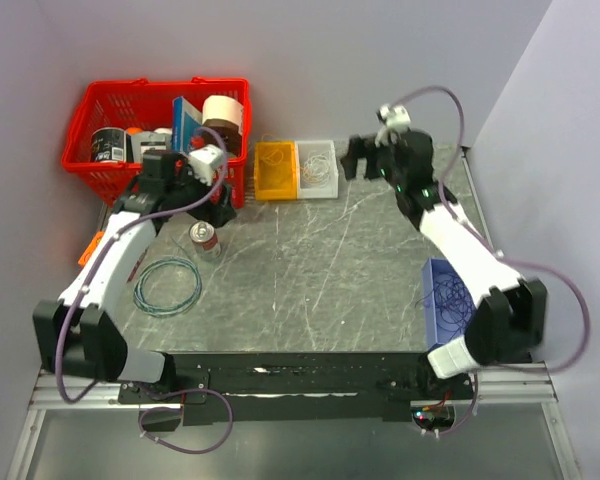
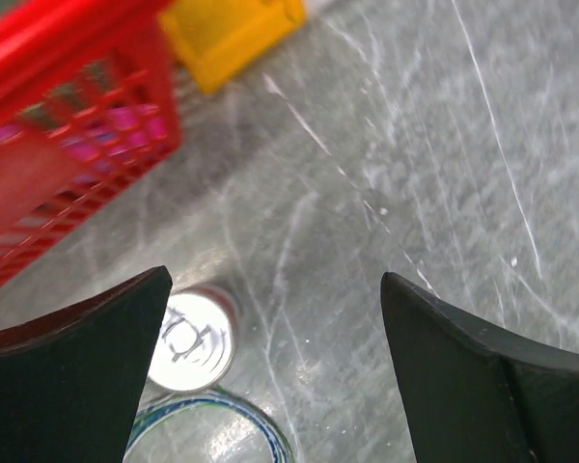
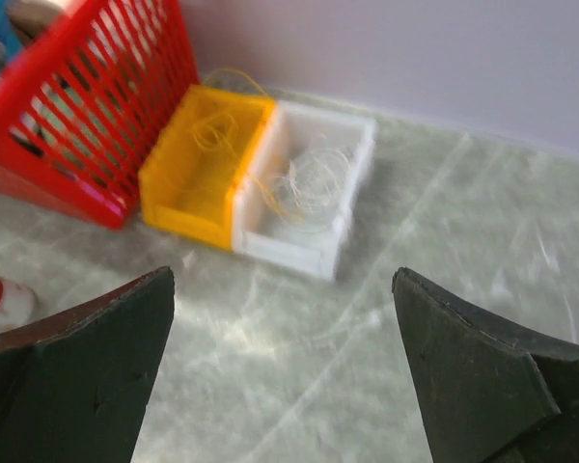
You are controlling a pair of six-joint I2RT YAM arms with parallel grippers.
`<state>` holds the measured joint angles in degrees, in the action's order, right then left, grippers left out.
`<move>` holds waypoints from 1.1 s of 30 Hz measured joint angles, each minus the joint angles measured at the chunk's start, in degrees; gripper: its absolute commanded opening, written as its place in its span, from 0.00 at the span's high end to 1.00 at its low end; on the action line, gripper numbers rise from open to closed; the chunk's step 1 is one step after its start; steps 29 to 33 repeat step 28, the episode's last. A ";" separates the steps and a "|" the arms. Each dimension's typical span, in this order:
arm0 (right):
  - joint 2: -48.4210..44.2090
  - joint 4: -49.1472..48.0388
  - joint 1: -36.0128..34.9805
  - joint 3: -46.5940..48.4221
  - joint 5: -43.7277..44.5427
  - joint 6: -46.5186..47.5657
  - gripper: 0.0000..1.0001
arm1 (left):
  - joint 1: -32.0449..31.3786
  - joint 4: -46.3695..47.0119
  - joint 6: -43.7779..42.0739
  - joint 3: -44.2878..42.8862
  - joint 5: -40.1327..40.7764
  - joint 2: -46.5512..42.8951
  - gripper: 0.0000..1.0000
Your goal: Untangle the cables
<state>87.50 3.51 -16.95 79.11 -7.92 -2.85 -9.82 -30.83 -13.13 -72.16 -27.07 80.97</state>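
Observation:
The cables lie apart in three bins. A yellow-orange cable (image 3: 212, 130) sits in the yellow bin (image 1: 275, 170), and a pale cable (image 3: 314, 178) in the white bin (image 1: 317, 168) beside it. A dark cable (image 1: 448, 298) fills the blue bin (image 1: 442, 275) at the right edge. My right gripper (image 3: 283, 275) hangs open and empty over the table, just right of the white bin, where the top view shows the right gripper (image 1: 352, 158). My left gripper (image 2: 275, 280) is open and empty above bare table, between the red basket and a can, seen from above as the left gripper (image 1: 220, 207).
A red basket (image 1: 100, 110) with jars and boxes stands at the back left. An upright drink can (image 1: 205, 240) stands just below my left gripper, with a teal-green coiled hoop (image 1: 167, 287) flat on the table near it. Walls close the back and right.

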 measured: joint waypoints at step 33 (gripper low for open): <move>-37.44 -16.92 0.48 -58.66 24.11 -8.28 0.00 | 22.91 45.11 11.43 48.39 7.96 -21.38 0.04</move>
